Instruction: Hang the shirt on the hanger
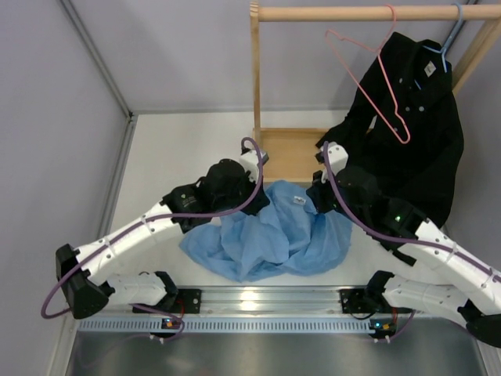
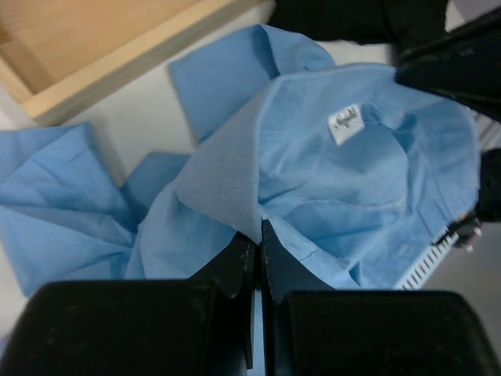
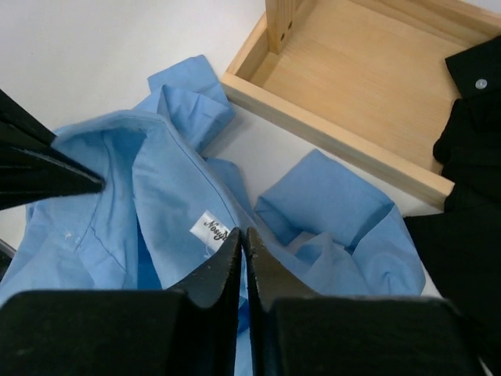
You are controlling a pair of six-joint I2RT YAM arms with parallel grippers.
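Note:
The light blue shirt (image 1: 266, 235) lies crumpled on the table between my arms, collar end toward the rack. My left gripper (image 1: 261, 182) is shut on a fold of its collar edge; in the left wrist view (image 2: 260, 232) the cloth (image 2: 360, 180) rises into the closed jaws. My right gripper (image 1: 317, 196) is shut on the collar beside the white label (image 3: 210, 229), seen in the right wrist view (image 3: 244, 235). The shirt (image 3: 156, 196) stretches between both grippers. The pink wire hanger (image 1: 378, 82) hangs empty from the wooden rail (image 1: 344, 12), above and behind the right gripper.
A black collared shirt (image 1: 415, 141) hangs on a pale blue hanger (image 1: 448, 43) at the rail's right end. The rack's wooden base tray (image 1: 293, 153) sits just behind the grippers, with an upright post (image 1: 255, 70). Grey walls close the left and back.

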